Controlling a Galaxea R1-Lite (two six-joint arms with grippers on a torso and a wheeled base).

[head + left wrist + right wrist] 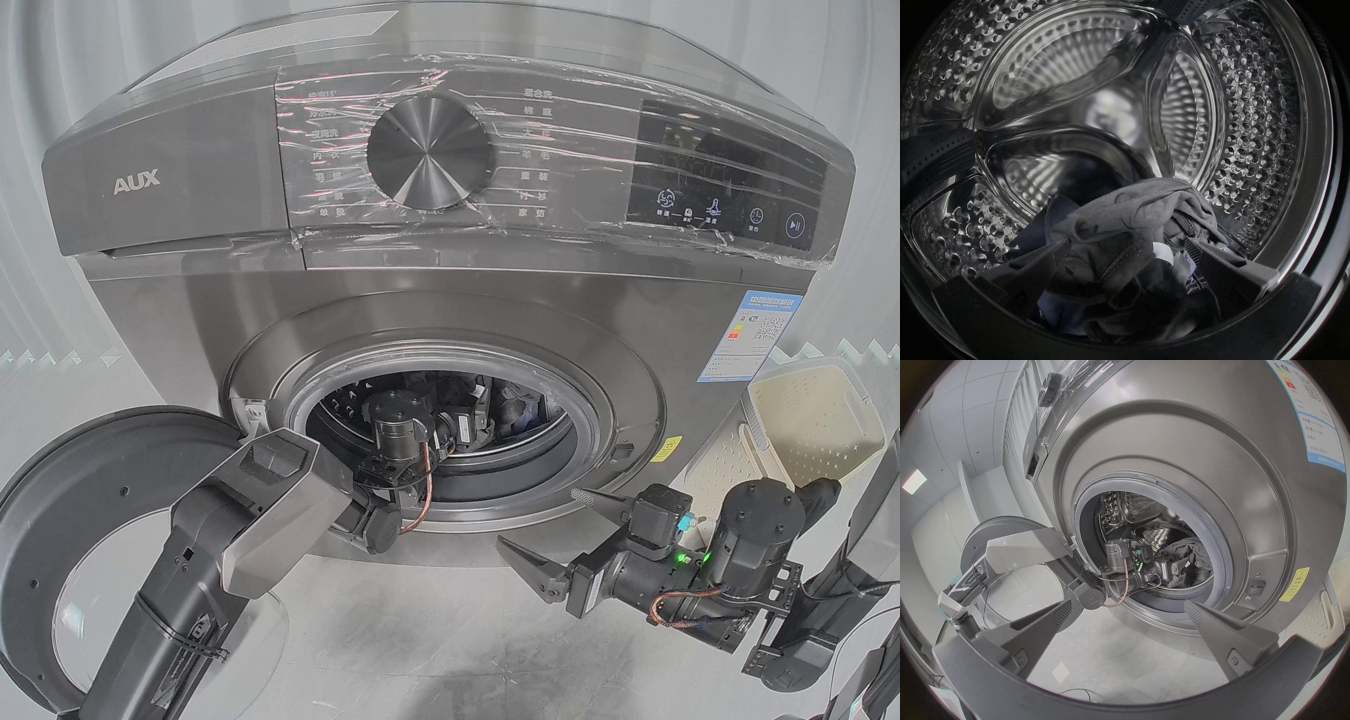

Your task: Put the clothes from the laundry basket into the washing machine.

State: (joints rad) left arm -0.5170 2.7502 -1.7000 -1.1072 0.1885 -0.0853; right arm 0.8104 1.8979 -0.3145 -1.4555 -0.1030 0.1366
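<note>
Two dark wedge-shaped fingers [1040,269] of the left gripper [1126,246] stand wide apart inside the drum [1261,117], gripping nothing. The clothes [1134,211], a crumpled heap of dark grey and navy fabric with a scrap of white, lie between and just beyond the tips, low in the drum. The left wrist view gives the drum's surface close up: bright steel embossed with small dimples, with smooth ribbed panels at the back.

The right wrist view looks in from outside. There the heap sits behind the grey rubber seal, and the left arm bends at the elbow with its wrist pushed through the round opening and a copper-coloured cable looping off it.

The right gripper [536,516] hangs low before the washing machine [525,319], below and right of the opening. Its jaws are apart with nothing between them, over the pale floor [422,637].

The head view adds the surroundings. The round door [94,487] is swung open on the left. A metal dial [429,152] sits under wrinkled plastic film. The cream, perforated laundry basket [816,422] is tilted just beside the machine's right side.
</note>
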